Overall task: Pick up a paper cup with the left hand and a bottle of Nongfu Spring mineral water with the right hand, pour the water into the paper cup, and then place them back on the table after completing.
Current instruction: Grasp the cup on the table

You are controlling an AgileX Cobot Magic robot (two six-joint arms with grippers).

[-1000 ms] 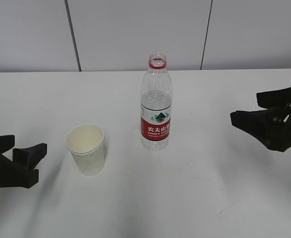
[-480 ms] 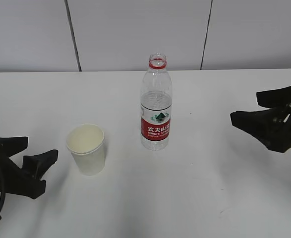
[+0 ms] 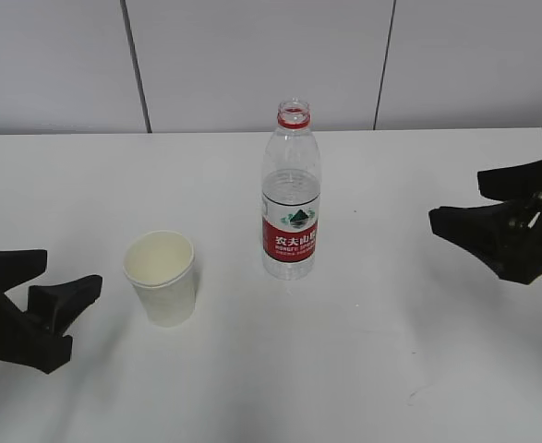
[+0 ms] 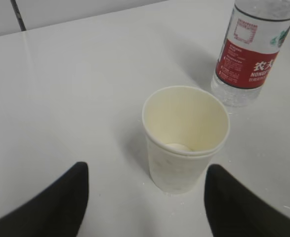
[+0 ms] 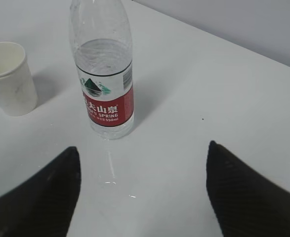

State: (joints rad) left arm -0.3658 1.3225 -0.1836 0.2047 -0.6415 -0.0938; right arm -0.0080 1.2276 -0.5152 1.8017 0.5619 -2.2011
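Note:
A white paper cup [image 3: 162, 277] stands upright on the white table [image 3: 381, 341], left of centre. The Nongfu Spring bottle [image 3: 291, 198], uncapped with a red label, stands upright to its right, holding clear water [image 3: 291, 192] to about two-thirds. My left gripper [image 3: 67, 272] is open and empty, low over the table, left of the cup and apart from it. In the left wrist view the cup [image 4: 186, 140] sits just ahead of the open gripper [image 4: 145, 168]. My right gripper [image 3: 457, 198] is open and empty, well right of the bottle. The right wrist view shows the bottle [image 5: 105, 74] ahead of the gripper [image 5: 142, 146].
A grey panelled wall [image 3: 252, 55] runs behind the table's far edge. Small wet spots glint on the table [image 5: 110, 180] in front of the bottle. The cup also shows at the left of the right wrist view [image 5: 9, 76].
My left gripper has moved right, towards the cup, then drew back slightly. The right gripper, cup and bottle have not moved.

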